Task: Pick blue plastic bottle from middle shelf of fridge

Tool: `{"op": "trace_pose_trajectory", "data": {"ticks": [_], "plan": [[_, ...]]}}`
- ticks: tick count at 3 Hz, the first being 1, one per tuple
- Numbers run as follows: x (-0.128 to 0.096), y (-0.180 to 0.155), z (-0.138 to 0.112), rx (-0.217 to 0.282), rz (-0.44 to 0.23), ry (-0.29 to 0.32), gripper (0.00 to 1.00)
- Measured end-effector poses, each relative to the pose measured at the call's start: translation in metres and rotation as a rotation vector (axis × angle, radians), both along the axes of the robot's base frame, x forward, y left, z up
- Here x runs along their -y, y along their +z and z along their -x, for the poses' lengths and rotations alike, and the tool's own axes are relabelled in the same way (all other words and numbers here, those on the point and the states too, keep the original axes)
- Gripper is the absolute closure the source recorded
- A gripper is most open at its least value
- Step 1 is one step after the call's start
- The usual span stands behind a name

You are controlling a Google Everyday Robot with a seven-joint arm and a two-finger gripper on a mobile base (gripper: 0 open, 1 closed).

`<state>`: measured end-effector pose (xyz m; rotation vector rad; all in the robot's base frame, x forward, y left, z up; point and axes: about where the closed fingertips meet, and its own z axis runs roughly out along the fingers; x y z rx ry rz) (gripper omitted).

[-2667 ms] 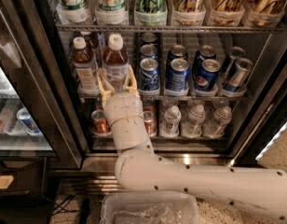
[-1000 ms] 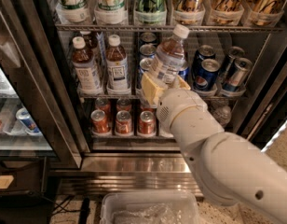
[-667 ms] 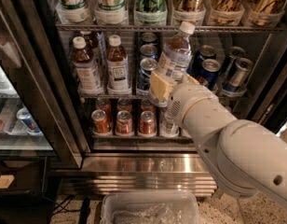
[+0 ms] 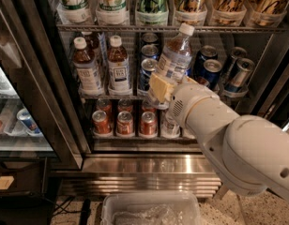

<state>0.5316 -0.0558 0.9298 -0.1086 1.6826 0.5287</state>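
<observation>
Fridge [image 4: 149, 165] fills the view, wire shelves stocked. White arm [image 4: 243, 149] comes in from lower right. Gripper [image 4: 175, 84] in front of the middle shelf, clamped around the blue plastic bottle [image 4: 175, 55]. Bottle tilted, cap up-right, before the blue cans [image 4: 208, 69]. Brown bottles [image 4: 88, 67] stand left; red cans [image 4: 125, 122] below.

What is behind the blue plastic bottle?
The gripper holds the blue plastic bottle before the middle shelf. Behind it, blue soda cans show on both sides; bottle and arm cover the rest.
</observation>
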Motion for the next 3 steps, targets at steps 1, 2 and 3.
{"op": "trace_pose_trajectory", "data": {"ticks": [1,2,3], "plan": [[-0.0200,0.0024,0.0053,-0.082,-0.044,0.077,1.00],[-0.0201,-0.0041,0.0053,-0.082,-0.044,0.077,1.00],[-0.0201,-0.0041,0.0053,-0.082,-0.044,0.077,1.00]]}}
